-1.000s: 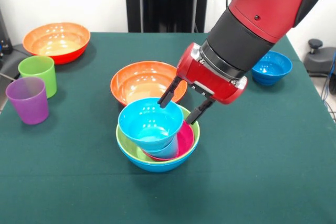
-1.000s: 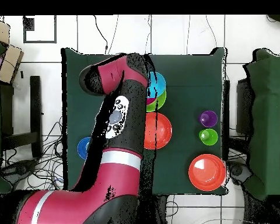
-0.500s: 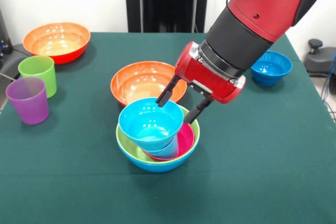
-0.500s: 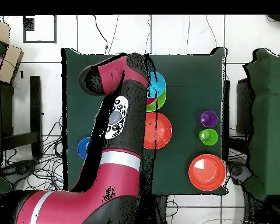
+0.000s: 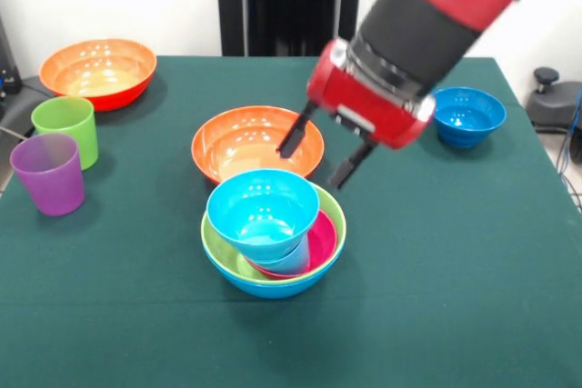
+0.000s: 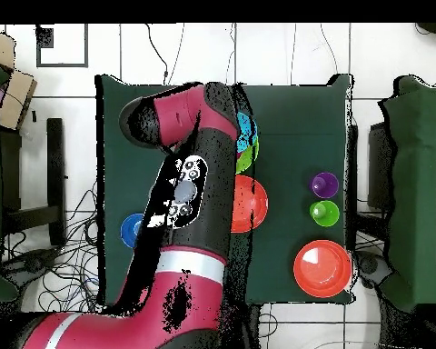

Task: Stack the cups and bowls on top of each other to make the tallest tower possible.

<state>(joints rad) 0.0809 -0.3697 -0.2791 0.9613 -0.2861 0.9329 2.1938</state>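
Observation:
The tower stands at the table's middle: a large blue bowl (image 5: pixel 273 284) holds a lime green bowl (image 5: pixel 216 244), a magenta small bowl (image 5: pixel 322 241), a light blue cup (image 5: pixel 289 261) and a tilted cyan small bowl (image 5: pixel 262 208) on top. My gripper (image 5: pixel 309 168) is open and empty, raised above the tower's far right side. One orange bowl (image 5: pixel 244 138) sits just behind the tower, the other (image 5: pixel 98 70) at the far left. The lime green cup (image 5: pixel 65 126) and purple cup (image 5: pixel 47 173) stand at the left. In the overhead view my arm (image 6: pixel 190 182) hides most of the tower (image 6: pixel 248 136).
A dark blue small bowl (image 5: pixel 469 115) sits at the far right, and shows in the overhead view (image 6: pixel 131 230) beside my arm. The overhead view also shows the orange bowls (image 6: pixel 254 202) (image 6: pixel 322 267) and the purple (image 6: pixel 324 184) and green (image 6: pixel 324 214) cups.
My gripper has lifted up from the tower's rim, staying open. The cyan bowl stays on the tower. Nothing else moved.

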